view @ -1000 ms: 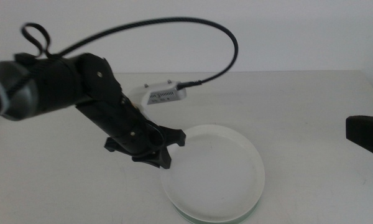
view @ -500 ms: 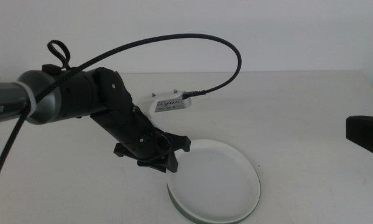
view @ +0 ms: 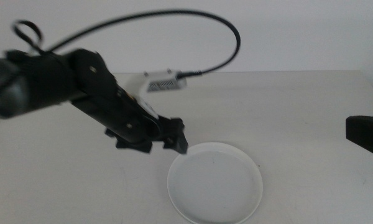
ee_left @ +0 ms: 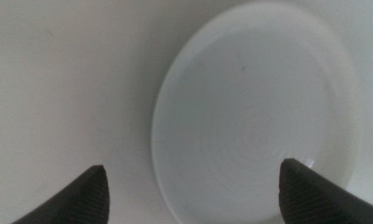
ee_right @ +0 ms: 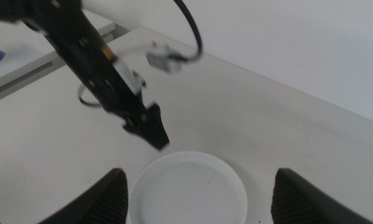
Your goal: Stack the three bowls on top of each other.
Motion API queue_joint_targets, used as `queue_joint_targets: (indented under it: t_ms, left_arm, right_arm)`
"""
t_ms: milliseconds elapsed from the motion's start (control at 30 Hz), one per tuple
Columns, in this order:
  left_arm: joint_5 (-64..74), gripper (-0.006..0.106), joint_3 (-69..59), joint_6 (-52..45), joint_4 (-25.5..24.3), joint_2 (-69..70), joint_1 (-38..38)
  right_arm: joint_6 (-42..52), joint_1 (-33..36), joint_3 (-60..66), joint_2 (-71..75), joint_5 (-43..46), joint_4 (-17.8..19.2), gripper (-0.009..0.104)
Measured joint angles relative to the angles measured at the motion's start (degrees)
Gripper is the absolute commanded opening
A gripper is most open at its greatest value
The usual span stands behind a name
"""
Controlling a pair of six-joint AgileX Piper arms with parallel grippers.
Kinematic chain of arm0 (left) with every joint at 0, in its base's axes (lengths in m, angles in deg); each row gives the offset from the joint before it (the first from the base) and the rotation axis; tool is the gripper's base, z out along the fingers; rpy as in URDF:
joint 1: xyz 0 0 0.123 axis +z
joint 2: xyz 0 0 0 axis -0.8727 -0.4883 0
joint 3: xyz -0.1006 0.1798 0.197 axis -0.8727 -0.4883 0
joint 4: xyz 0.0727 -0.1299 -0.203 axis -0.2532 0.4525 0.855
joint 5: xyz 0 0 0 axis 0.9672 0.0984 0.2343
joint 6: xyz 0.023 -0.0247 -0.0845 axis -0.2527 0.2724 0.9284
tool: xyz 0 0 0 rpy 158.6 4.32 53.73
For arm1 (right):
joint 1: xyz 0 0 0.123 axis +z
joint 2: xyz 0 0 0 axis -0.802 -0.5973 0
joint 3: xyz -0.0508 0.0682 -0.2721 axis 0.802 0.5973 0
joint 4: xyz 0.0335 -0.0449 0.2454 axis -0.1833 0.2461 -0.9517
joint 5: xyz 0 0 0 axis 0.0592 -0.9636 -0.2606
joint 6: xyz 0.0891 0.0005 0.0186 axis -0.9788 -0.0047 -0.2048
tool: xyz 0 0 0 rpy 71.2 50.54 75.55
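white bowl, below open left hand

This looks like a lab or test room. A plain white counter stands against a bare white wall, and a dark robot arm trails a black cable over it. A second pale surface behind is too blurred to identify.
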Motion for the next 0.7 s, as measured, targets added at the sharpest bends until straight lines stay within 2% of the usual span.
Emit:
queue_joint_targets:
  t_ms: [367, 567, 700]
  left_arm:
    - [0.9, 0.105, 0.0, 0.4, -9.1, 16.1, 5.6]
    - [0.5, 0.105, 0.0, 0.7, -11.8, 21.5, 8.7]
    - [0.5, 0.105, 0.0, 0.7, -16.0, 23.5, 9.9]
  right_arm:
    - [0.0, 0.0, 0.0, 0.0, 0.0, 0.0, 0.059]
    - [0.0, 0.0, 0.0, 0.0, 0.0, 0.0, 0.059]
    - [0.0, 0.0, 0.0, 0.0, 0.0, 0.0, 0.059]
